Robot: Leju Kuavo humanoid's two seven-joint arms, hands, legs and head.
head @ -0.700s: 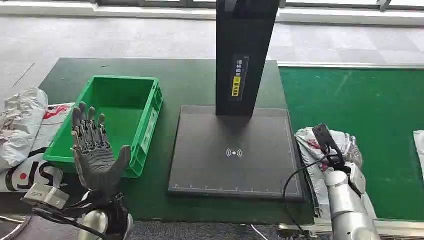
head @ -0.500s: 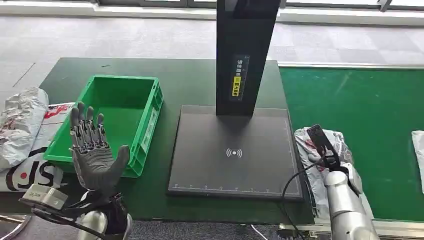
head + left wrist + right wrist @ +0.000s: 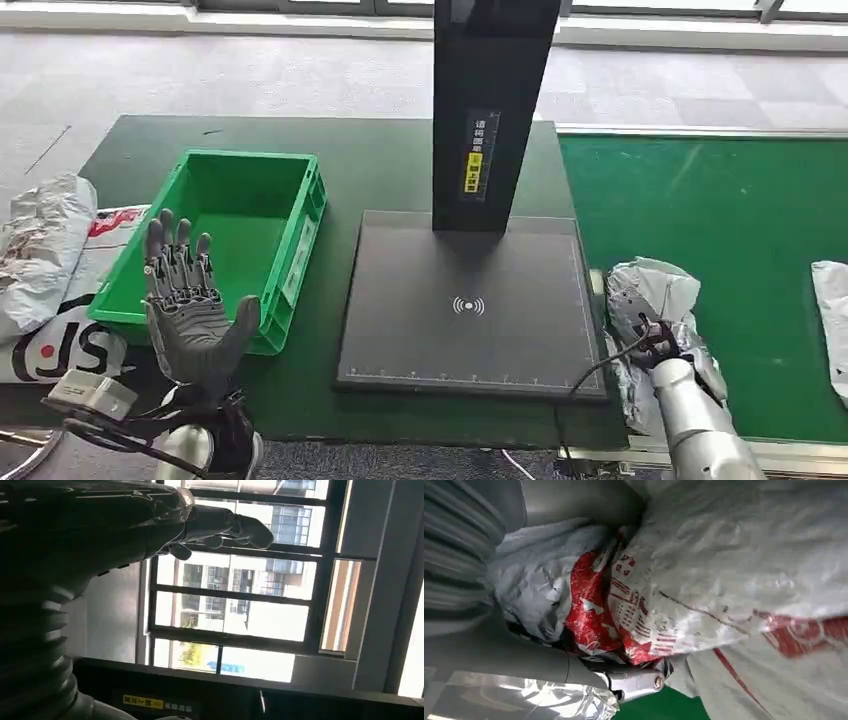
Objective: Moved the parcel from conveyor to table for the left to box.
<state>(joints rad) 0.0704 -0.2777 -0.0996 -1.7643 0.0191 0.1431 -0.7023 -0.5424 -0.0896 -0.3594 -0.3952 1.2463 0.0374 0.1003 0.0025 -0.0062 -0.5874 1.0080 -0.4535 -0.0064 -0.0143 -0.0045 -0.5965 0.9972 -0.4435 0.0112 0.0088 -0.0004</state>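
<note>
1. Crinkled grey-and-white plastic parcel (image 3: 650, 300) with red print lies on the green conveyor (image 3: 740, 230), at its edge just beside the dark tabletop (image 3: 380, 170).
2. Right hand (image 3: 655, 340) is down on the parcel's near part; the right wrist view shows the bag (image 3: 704, 580) pressed close against the hand's grey cover and thumb, film bunched up between them. Fingers mostly hidden by the bag, so cannot tell whether they are clamped on it.
3. Second pale parcel (image 3: 830, 300) lies further along the conveyor, at the picture's right edge, well apart from the first.
4. Black scanner plate (image 3: 470, 320) with a white wireless mark sits on the tabletop between conveyor and crate; a black upright post (image 3: 490, 100) with a yellow label rises from its far side.
5. Green plastic crate (image 3: 300, 230) stands on the tabletop left of the plate.
6. Left hand (image 3: 190, 300) is raised upright in front of the crate's near corner, fingers spread apart, holding nothing.
7. More crumpled bags (image 3: 45, 250) lie left of the crate.
</note>
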